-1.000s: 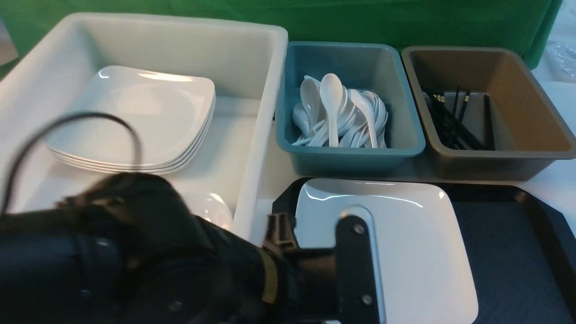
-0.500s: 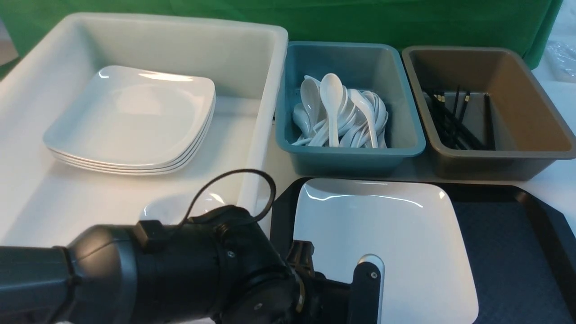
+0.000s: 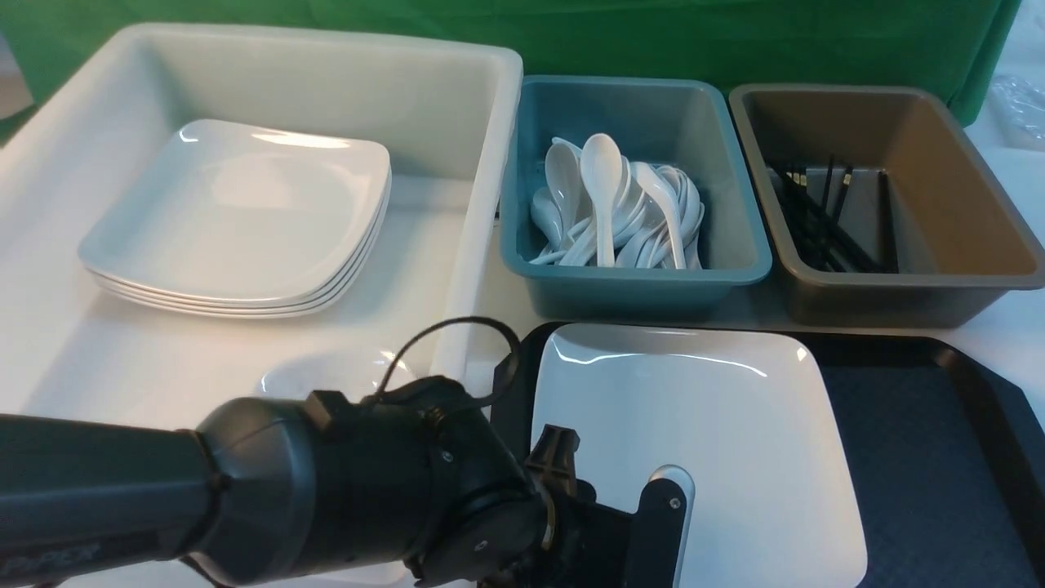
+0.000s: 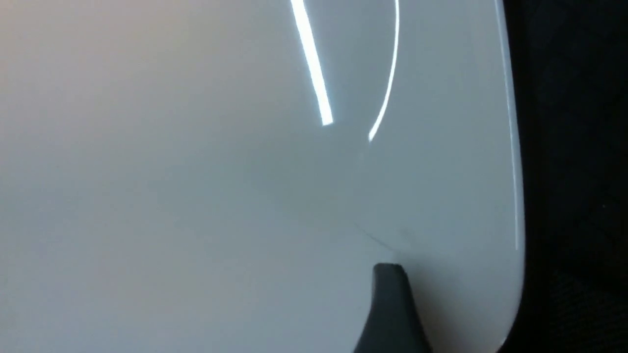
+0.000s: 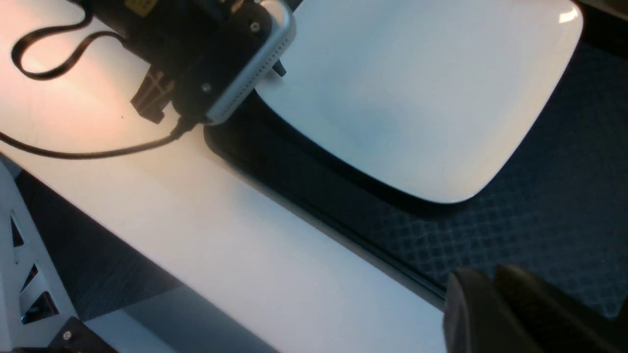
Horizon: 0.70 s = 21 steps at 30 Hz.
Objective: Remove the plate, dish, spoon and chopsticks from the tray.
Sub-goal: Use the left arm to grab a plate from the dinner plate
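Green cloth backdrop [image 3: 620,33] across top of frame. Glossy white square plate [image 3: 735,457] on black plastic tray [image 3: 922,433], lower right. Black left gripper [image 5: 278,68] at plate edge; grasp or release impossible to tell. Right gripper [image 5: 492,289] closed, apparently without load. Caution: possible slip or tray drag from shallow rim grip. White tub [image 3: 441,45], upper left: stacked plates [image 3: 237,212]. Teal bin [image 3: 637,286], upper centre: white spoons [image 3: 604,188]. Brown bin [image 3: 906,282], upper right: black chopsticks [image 3: 841,237].
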Each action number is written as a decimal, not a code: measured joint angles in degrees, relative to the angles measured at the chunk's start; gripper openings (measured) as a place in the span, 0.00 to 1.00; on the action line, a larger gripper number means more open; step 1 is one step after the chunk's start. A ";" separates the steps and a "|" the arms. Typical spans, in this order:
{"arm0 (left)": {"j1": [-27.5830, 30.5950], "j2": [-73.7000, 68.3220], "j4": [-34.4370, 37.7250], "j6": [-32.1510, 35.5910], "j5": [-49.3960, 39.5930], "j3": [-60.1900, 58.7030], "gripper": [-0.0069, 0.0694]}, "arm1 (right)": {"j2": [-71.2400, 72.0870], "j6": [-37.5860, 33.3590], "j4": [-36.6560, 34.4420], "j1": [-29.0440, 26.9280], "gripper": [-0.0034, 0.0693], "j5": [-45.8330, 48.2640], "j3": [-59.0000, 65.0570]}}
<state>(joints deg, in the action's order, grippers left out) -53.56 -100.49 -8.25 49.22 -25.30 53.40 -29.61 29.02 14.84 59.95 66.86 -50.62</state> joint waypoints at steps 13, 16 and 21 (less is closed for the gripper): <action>0.00 -1.92 -3.74 -1.50 3.85 0.55 0.52 | 0.00 -0.04 0.00 0.00 0.19 0.00 0.00; 0.00 -2.48 -4.29 -1.35 6.01 0.55 0.39 | 0.00 -0.04 0.00 0.00 0.19 0.00 0.00; -0.12 -2.47 -4.67 -0.94 7.83 0.55 0.31 | 0.00 -0.04 -0.05 0.00 0.20 0.00 0.00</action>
<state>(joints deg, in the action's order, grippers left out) -53.68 -102.96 -12.92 48.28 -17.47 53.95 -29.61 28.98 14.79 59.95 66.86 -50.62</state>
